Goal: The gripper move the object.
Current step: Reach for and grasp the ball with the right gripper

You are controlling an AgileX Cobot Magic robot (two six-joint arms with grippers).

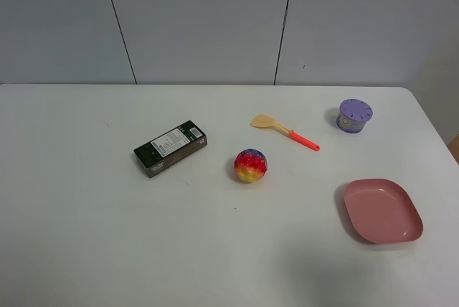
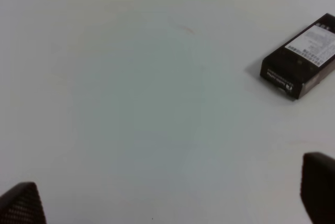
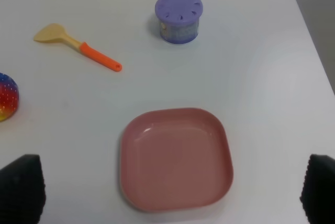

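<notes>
The rainbow bumpy ball (image 1: 250,166) sits on the white table (image 1: 86,235) near its middle. Its edge also shows in the right wrist view (image 3: 6,97). Neither arm shows in the exterior high view. My left gripper (image 2: 170,195) is open and empty over bare table, with only its dark fingertips (image 2: 21,205) in view. My right gripper (image 3: 170,190) is open and empty, its fingertips (image 3: 22,187) wide apart over the near side of a pink plate. The ball lies well off to one side of it.
A black rectangular box (image 1: 170,148) lies left of the ball and shows in the left wrist view (image 2: 303,59). A yellow spatula with an orange handle (image 1: 283,131), a purple round container (image 1: 354,115) and a pink plate (image 1: 381,210) lie to the right.
</notes>
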